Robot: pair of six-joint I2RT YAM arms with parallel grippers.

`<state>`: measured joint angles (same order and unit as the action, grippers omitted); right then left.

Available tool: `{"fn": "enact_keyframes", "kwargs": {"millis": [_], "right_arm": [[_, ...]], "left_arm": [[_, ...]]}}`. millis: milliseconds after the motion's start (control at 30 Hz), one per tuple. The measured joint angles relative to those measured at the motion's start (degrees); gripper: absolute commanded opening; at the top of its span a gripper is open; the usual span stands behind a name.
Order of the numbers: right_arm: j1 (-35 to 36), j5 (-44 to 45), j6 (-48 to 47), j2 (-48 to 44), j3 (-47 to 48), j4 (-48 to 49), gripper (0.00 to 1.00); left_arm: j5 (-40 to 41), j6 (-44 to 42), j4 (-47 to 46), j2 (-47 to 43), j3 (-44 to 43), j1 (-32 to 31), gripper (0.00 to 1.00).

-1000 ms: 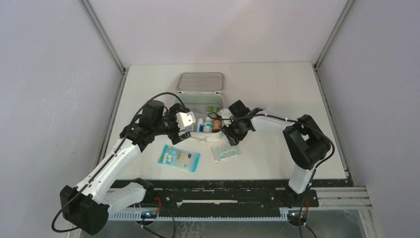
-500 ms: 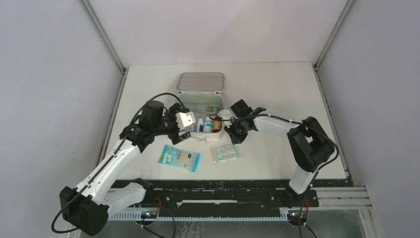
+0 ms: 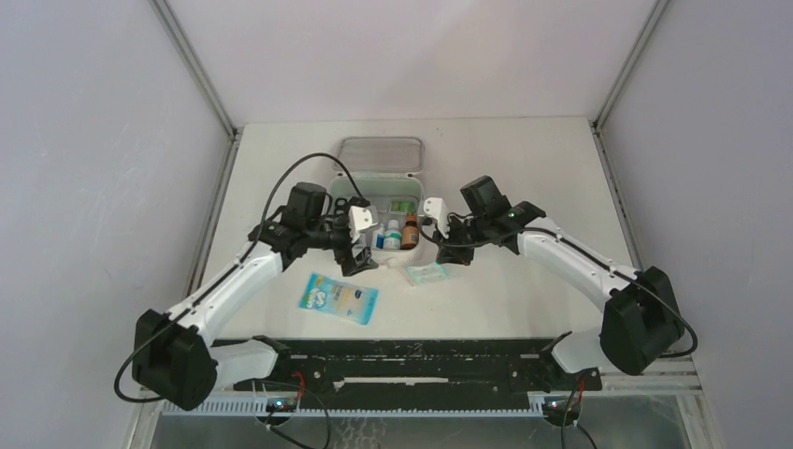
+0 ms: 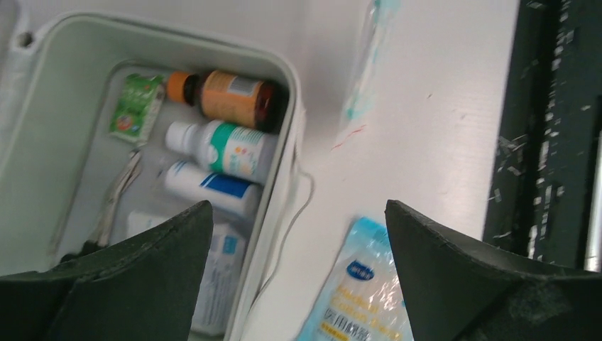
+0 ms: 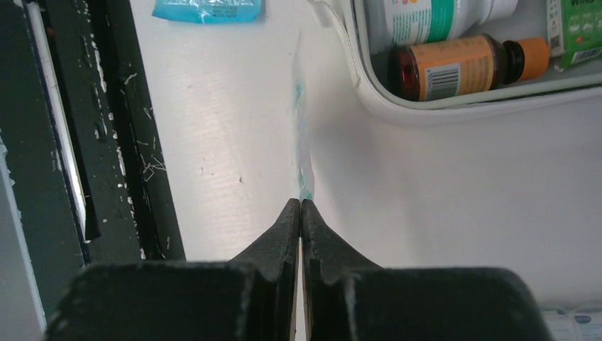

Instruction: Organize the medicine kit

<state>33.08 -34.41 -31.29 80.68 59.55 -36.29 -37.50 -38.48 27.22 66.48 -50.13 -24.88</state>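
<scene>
The medicine kit [image 3: 379, 154] lies open at the middle of the table [image 3: 524, 168] with its lid folded back to the far side, so both arms can reach in from the near edge. The right gripper [image 5: 301, 206] is clenched on the thin edge of a clear packet [image 5: 301, 135] just off the kit's near right corner. It is probably meant to go over the rim beside the amber bottle [image 5: 454, 67]. The left gripper [image 4: 296, 209] hangs spread wide and empty over the kit's near rim, toward the left. The blue-and-white packet [image 4: 362, 298] lies on the table close by.
</scene>
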Motion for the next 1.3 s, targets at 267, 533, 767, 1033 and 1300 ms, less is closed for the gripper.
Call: {"fn": "enact_keyframes", "kwargs": {"millis": [267, 533, 767, 1033, 1300], "right_arm": [[0.2, -2.0, 0.0, -3.3, 0.0, 0.7, 0.0], [0.4, -4.1, 0.4, -4.6, 0.0, 0.9, 0.0], [0.2, -5.3, 1.8, -7.6, 0.0, 1.1, 0.0], [-0.4, -6.0, 2.8, -8.9, 0.0, 2.0, 0.0], [-1.6, -5.7, 3.6, -9.4, 0.0, 2.4, 0.32]], "left_arm": [[-8.8, 7.5, -8.3, 9.0, -2.4, -3.8, 0.95], [-11.8, 8.3, -13.0, 16.3, -7.3, -9.6, 0.85], [-15.7, 7.7, -12.2, 20.3, -8.6, -11.1, 0.55], [-16.5, 7.3, -7.6, 24.7, -13.4, -12.1, 0.19], [-12.7, 1.4, 5.9, 24.8, -21.2, -12.1, 0.02]]}}
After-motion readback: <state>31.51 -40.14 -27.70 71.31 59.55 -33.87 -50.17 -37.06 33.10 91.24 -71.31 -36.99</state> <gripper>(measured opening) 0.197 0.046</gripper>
